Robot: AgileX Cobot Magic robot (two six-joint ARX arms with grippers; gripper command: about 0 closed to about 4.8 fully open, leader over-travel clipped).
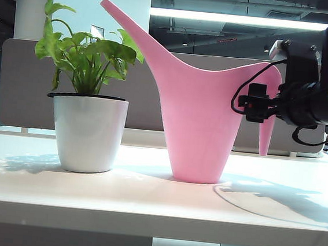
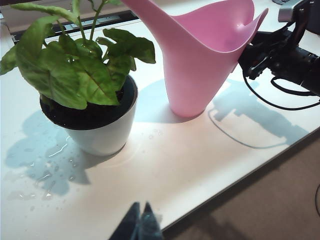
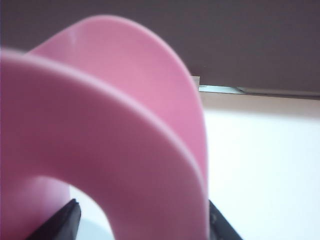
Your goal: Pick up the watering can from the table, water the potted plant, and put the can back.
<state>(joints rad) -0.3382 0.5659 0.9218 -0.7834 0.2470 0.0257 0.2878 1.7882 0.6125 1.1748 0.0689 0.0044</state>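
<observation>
Presently: right gripper (image 3: 142, 217) at the handle (image 3: 115, 150) of the watering can (image 1: 202, 121).
Jaws spread wide, one either side of the arched handle, not pinching it; can upright on the table (image 1: 145, 199), directly ahead, spout slanting away toward the potted plant (image 1: 89, 110). Left gripper (image 2: 140, 225) (tips pressed together) sits farther off, so the right arm is nearer.

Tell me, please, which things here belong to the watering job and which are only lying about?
Belong to the job:
- pink watering can, standing on the white table
- potted plant
- right gripper, open, its fingers on either side of the can's handle

Only lying about:
- water drops beside the pot
- left gripper, apart, shut
</observation>
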